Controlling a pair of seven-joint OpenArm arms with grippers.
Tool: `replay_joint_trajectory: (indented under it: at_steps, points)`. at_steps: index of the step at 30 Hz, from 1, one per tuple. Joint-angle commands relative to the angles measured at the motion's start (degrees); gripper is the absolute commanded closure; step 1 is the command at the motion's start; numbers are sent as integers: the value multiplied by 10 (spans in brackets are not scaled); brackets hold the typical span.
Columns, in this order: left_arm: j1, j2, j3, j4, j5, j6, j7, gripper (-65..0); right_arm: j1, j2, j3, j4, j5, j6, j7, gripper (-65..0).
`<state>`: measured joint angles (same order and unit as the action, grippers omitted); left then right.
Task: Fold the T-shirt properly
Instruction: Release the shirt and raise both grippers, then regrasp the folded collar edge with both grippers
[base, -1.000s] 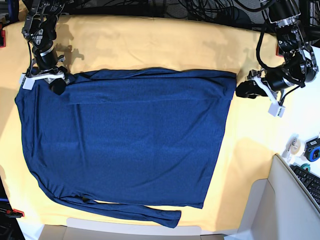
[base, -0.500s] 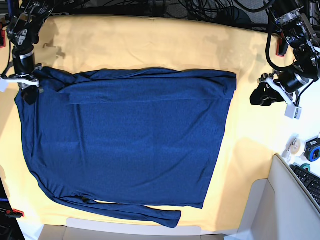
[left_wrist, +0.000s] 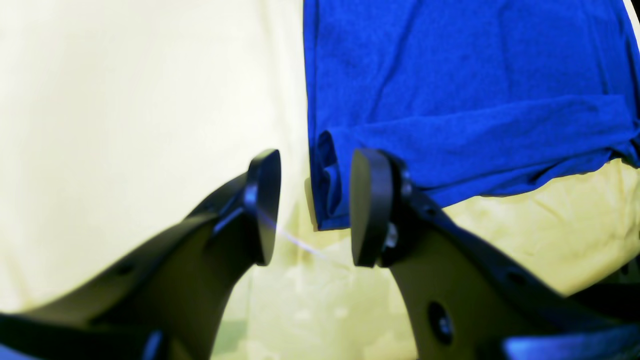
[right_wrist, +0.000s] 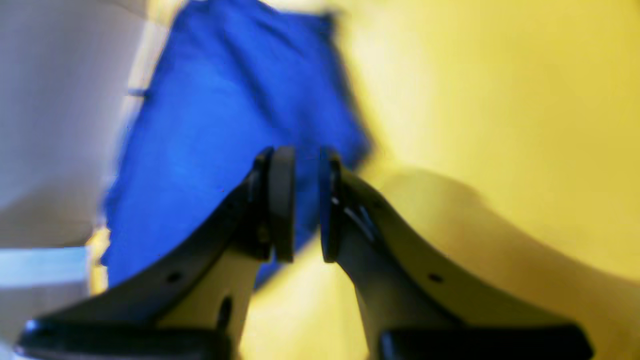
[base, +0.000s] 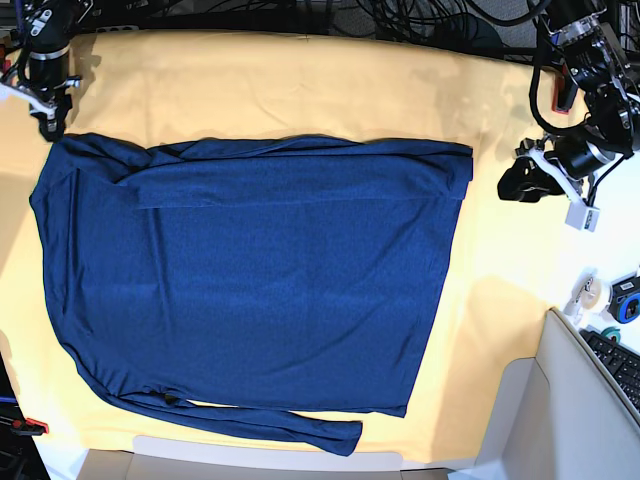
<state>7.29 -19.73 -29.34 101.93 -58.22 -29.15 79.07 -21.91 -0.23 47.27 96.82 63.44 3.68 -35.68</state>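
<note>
A dark blue long-sleeved shirt (base: 250, 290) is lying flat across the yellow table cloth (base: 300, 90), its top edge folded down and one sleeve trailing along the bottom. The left gripper (left_wrist: 312, 207) is hovering just off the shirt's corner, jaws parted and empty. The right gripper (right_wrist: 306, 205) is hanging near the opposite shoulder, jaws narrowly apart, gripping nothing.

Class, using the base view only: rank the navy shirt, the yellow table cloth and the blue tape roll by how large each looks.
1. Yellow fabric table cloth: largest.
2. Dark navy long-sleeved knit shirt.
3. Small round blue tape roll at the right edge: smallest, partly cut off.
</note>
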Motion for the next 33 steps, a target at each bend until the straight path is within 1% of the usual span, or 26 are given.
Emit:
replay_joint_trajectory:
  at_steps: [1,3,4,7,9,11,15,17,19,30,32,33]
  points:
    - [-6,-11,-2,9,-10,-3,-8,-229,2,8,2,0,10,9,14,-93]
    - [-6,-11,-2,9,-10,-3,-7,-229,7,7,-4,-20,10,8,14,-93]
    - [-5,-11,-2,9,-10,-3,-7,-230,9,7,-8,-26,10,2,14,-93]
    - [-5,-11,-2,9,-10,-3,-5,-230,10,7,-10,-32,12,-54,14,-93]
    - [-5,-11,-2,9,-10,-3,-4,-230,11,-1,-10,-31,13,-77,14,-93]
    - [-5,-11,-2,9,-10,-3,-3,-230,12,-4,-10,-28,13,-87,14,-99]
    - [-5,-11,-1,9,-10,-3,-3,-230,22,-4,-12,-31,13,-109,14,-167]
    - [-5,-11,-1,9,-10,-3,-3,-230,24,-4,-27,-31,13,-123,13,-202]
    - [-5,-11,-1,9,-10,-3,-3,-230,29,-3,-39,-29,13,-130,13,-225]
    - [-5,-11,-1,9,-10,-3,-3,-230,65,-3,-56,-46,10,-130,13,-225]
    - [-5,-13,-2,9,-10,-2,-3,-230,68,-3,-56,-61,10,-129,13,-223]
    - [-4,-20,-2,9,-10,-2,-2,-231,68,-2,-56,-66,10,-128,13,-222]
